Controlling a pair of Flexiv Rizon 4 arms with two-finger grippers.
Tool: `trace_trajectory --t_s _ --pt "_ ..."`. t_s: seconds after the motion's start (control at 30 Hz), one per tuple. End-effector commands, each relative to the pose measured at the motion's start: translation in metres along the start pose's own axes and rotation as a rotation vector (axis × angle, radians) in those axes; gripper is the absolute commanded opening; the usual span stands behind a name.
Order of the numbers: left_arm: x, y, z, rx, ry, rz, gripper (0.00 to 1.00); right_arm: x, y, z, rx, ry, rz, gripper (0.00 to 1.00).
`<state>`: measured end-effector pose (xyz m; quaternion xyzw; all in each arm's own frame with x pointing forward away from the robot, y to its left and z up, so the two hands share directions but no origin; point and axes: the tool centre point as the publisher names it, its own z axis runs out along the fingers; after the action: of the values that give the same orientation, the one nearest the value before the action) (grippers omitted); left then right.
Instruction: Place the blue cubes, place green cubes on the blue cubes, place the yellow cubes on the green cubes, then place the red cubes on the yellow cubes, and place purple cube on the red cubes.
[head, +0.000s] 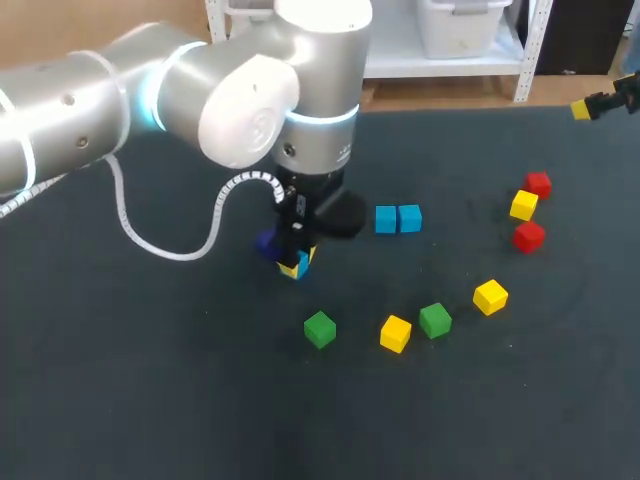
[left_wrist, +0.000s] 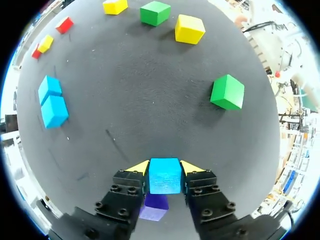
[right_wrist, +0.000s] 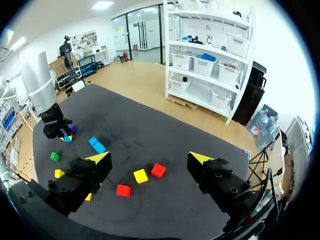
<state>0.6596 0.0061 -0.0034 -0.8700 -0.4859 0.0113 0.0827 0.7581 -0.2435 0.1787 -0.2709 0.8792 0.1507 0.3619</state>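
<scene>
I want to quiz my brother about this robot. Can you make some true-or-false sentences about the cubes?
The left end effector is shut on a blue cube. True.
Two other blue cubes touch side by side on the table. True.
A green cube sits on a blue one. False: both green cubes lie on the table.
The right end effector holds a red cube. False: it is open and empty.
The purple cube is among the red ones. False: the purple cube is under the left end effector.
</scene>
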Motion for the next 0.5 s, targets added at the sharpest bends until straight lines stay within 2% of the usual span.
trace_trajectory --t_s 0.03,0.1,0.3,0.4,0.5 --pt "-0.006 0.019 -0.012 0.067 0.045 -0.06 0.0 0.0 0.0 0.0 0.002 0.001 0.0 1.0" --pt "-0.007 0.027 -0.021 0.102 0.04 -0.128 0.0 0.0 0.0 0.0 0.002 0.001 0.0 1.0" --pt "-0.009 0.05 -0.033 0.129 0.056 -0.261 0.0 0.0 0.0 0.0 0.002 0.001 0.0 1.0" --pt "-0.013 0.058 -0.034 0.14 0.053 -0.279 0.0 0.0 0.0 0.0 0.002 0.001 0.0 1.0" --pt "-0.021 0.066 -0.034 0.153 0.084 -0.29 0.0 0.0 0.0 0.0 0.002 0.001 0.0 1.0"
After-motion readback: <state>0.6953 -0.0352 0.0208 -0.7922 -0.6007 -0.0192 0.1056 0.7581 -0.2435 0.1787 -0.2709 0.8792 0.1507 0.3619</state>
